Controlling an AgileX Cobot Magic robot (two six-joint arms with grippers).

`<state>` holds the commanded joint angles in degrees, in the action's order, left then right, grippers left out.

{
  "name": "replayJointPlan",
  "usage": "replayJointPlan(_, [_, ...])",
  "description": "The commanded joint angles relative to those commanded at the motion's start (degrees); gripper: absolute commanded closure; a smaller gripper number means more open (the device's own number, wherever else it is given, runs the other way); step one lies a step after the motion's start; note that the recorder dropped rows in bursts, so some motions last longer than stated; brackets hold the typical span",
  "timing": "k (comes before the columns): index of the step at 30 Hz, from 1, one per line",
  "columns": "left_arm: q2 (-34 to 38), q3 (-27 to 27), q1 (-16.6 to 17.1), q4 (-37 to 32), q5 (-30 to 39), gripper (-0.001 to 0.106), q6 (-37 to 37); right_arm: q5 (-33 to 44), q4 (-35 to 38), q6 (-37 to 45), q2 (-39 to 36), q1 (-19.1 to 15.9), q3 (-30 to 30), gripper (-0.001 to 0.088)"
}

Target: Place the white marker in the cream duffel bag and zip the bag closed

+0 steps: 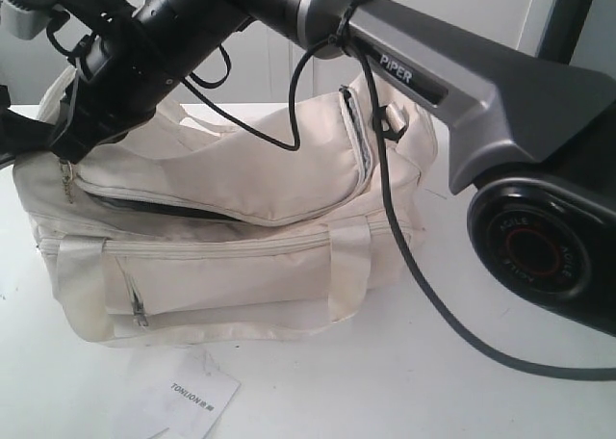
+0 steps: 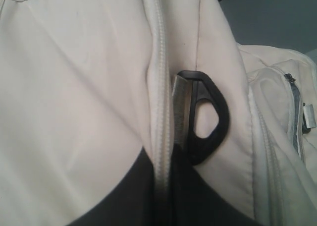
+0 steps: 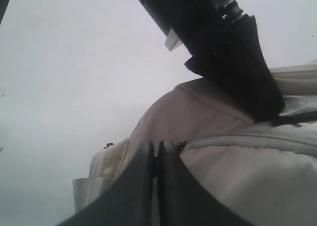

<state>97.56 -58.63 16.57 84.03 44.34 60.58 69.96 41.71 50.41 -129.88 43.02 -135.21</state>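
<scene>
Across the middle of the white table [image 1: 404, 381] slumps the cream duffel bag [image 1: 241, 266], soft and floppy, its top zip [image 1: 154, 208] gaping along the front. Against the bag's end the right gripper [image 3: 156, 159] is clenched tight. The left gripper [image 2: 166, 186] is shut at the zip seam, but I can't tell whether it grips anything. I'd hold the fabric taut and draw the small pull [image 1: 66, 179]. I see the white marker nowhere.

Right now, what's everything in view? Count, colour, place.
cream duffel bag: 1, cream, on the table, top flap partly unzipped
paper tag: 1, white, on the table in front of the bag
strap ring: at least 1, black, on the bag's end
cable: 1, black, hanging across the bag
table: 1, white
white marker: none visible
left gripper: 1, black, closed at the bag's zip seam, unclear whether it grips anything
right gripper: 1, black, shut, against the bag
</scene>
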Motion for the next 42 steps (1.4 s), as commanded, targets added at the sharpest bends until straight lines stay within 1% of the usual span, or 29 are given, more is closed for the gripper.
replayJointPlan(7, [0.0, 0.0, 0.0, 0.95, -0.35, 0.105, -0.18, 0.0, -0.4, -1.19, 0.04, 1.39, 0.0, 0.0868])
replayJointPlan(10, [0.0, 0.0, 0.0, 1.8, -0.77, 0.105, -0.35, 0.0, -1.74, -1.78, 0.04, 1.85, 0.0, 0.0868])
replayJointPlan(11, [0.0, 0.0, 0.0, 2.55, -0.77, 0.105, -0.35, 0.0, -3.27, -2.58, 0.04, 2.09, 0.0, 0.0868])
replayJointPlan(16, [0.0, 0.0, 0.0, 2.95, -0.78, 0.105, -0.35, 0.0, -3.4, -4.42, 0.04, 2.09, 0.25, 0.0868])
replayJointPlan(20, [0.0, 0.0, 0.0, 3.48, -0.76, 0.105, -0.35, 0.0, -3.4, -5.5, 0.04, 2.09, 2.68, 0.0868])
replayJointPlan(24, [0.0, 0.0, 0.0, 3.59, -0.76, 0.105, -0.35, 0.0, -3.4, -6.05, 0.04, 2.09, 2.68, 0.0868])
replayJointPlan(31, [0.0, 0.0, 0.0, 4.23, -1.16, 0.105, -0.35, 0.0, -3.4, -7.73, 0.14, 3.19, 2.68, 0.0868])
replayJointPlan(42, [0.0, 0.0, 0.0, 4.47, -1.27, 0.105, -0.55, 0.0, -5.11, -7.83, 2.36, 3.18, 2.68, 0.0868])
